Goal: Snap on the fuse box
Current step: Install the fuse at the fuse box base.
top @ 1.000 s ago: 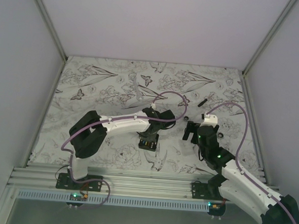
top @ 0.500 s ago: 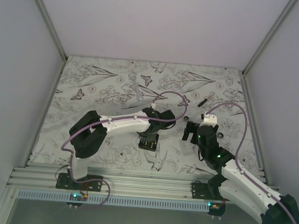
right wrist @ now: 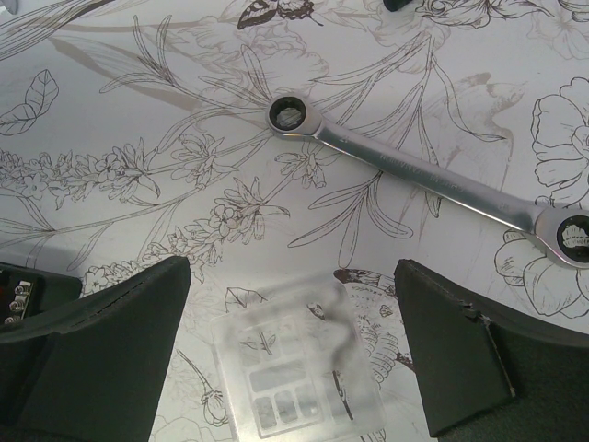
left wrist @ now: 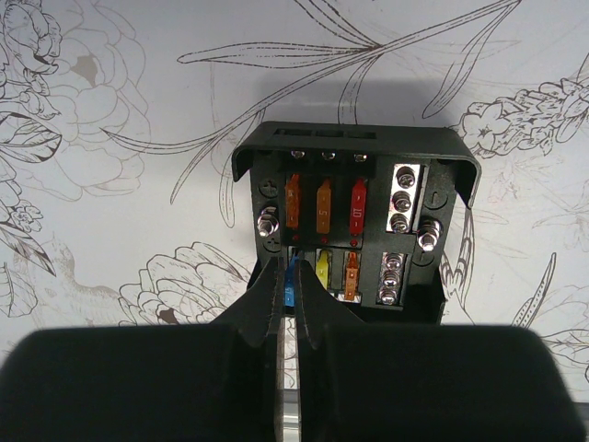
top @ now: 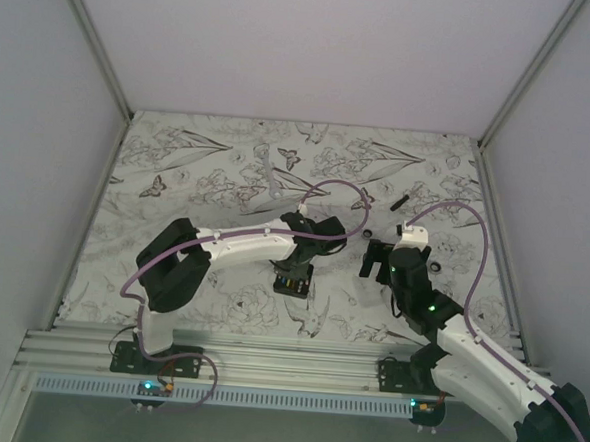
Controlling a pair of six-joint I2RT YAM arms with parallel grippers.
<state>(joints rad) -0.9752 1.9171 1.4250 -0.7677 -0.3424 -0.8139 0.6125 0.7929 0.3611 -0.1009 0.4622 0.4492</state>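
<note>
Left gripper (left wrist: 287, 299), fingers pressed together, is sitting at the near edge of the fuse box (left wrist: 354, 207); right gripper (right wrist: 291, 304) is hovering beside it, spread wide.

**Robotics laboratory test cell.** Plain white panels (top: 315, 52) and aluminium corner posts (top: 95, 44) enclose a bench covered by a floral-print sheet (top: 198, 175). Two cabled arms, the left arm (top: 243, 246) and the right arm (top: 467, 352), are bolted to an extruded rail (top: 286, 366) at its near edge. Workshop hardware lies on the bench. The fuse box (left wrist: 354, 221) sits at the tips of the nearly closed jaws of the left gripper (left wrist: 287, 295). A steel wrench (right wrist: 423, 175) lies beyond the spread jaws of the right gripper (right wrist: 290, 304), and a clear plastic cover (right wrist: 294, 378) lies between them.
</note>
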